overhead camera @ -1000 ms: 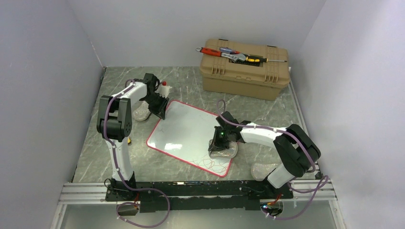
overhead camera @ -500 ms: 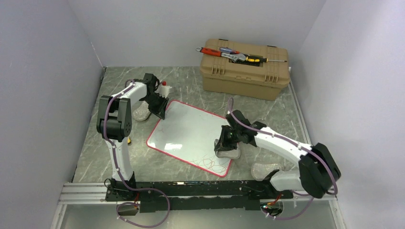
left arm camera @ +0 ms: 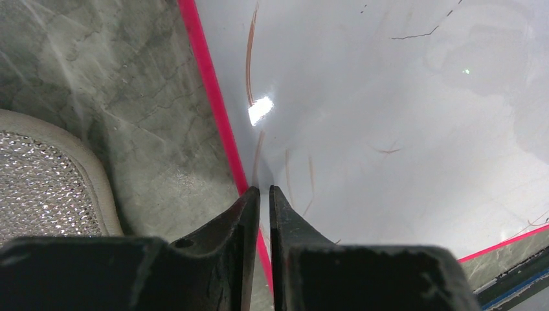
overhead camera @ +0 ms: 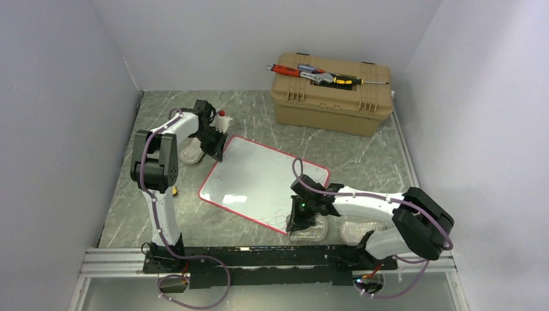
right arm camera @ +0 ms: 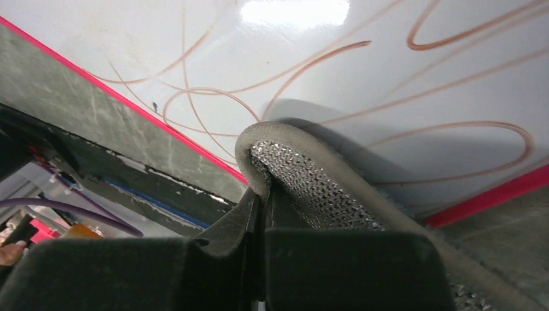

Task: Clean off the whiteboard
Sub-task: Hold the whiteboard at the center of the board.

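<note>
The whiteboard (overhead camera: pixel 256 178), glossy white with a thin red rim, lies flat mid-table with thin brown pen loops near its front right corner (right arm camera: pixel 311 71). My right gripper (overhead camera: pixel 303 219) is shut on a grey mesh sponge pad (right arm camera: pixel 311 181) and holds it at that front corner, on the board's edge. My left gripper (overhead camera: pixel 213 148) is shut, its tips (left arm camera: pixel 264 191) pressing on the board's far left rim (left arm camera: pixel 213 103). Faint pen marks also show in the left wrist view (left arm camera: pixel 251 52).
A tan toolbox (overhead camera: pixel 331 94) with a wrench and screwdrivers on its lid stands at the back right. A second sponge pad (overhead camera: pixel 190 152) lies left of the board, another (overhead camera: pixel 361 230) at the front right. A small red-capped item (overhead camera: pixel 223 116) is behind the left gripper.
My right gripper has dragged the sponge forward across the scribbles, from the board's right side to its front right corner. The left gripper has stayed on the rim.
</note>
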